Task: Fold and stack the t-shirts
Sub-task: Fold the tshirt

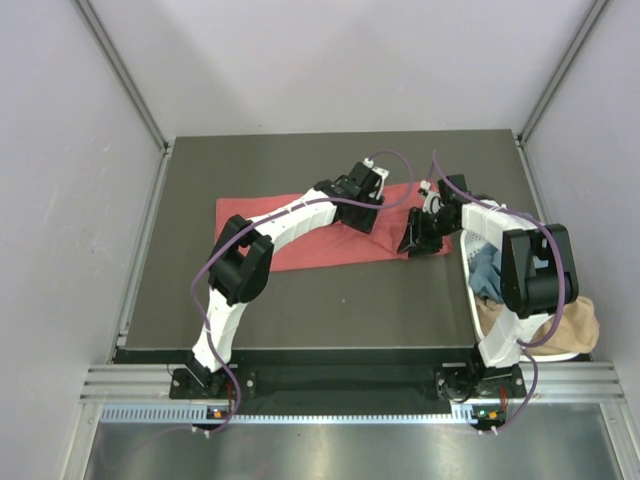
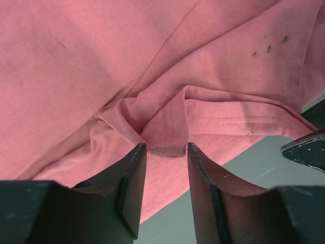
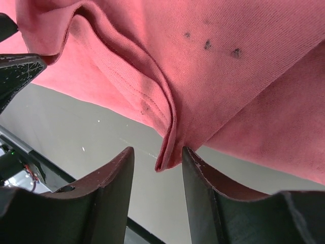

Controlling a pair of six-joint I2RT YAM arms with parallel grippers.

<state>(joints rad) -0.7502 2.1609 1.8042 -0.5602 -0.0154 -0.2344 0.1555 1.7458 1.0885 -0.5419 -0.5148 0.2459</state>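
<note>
A coral-red t-shirt lies spread across the middle of the dark table. My left gripper sits on its right part. In the left wrist view its jaws stand apart, with a bunched hem fold of the shirt lying between the fingertips. My right gripper is at the shirt's right near corner. Its jaws are apart too, and a folded edge of the red cloth hangs between them, close to the right finger. Blue and tan t-shirts lie at the right.
A white basket at the table's right edge holds the blue and tan cloth; the tan shirt spills over its right side. Metal frame rails border the table. Each gripper's finger shows in the other's wrist view, so the two are close.
</note>
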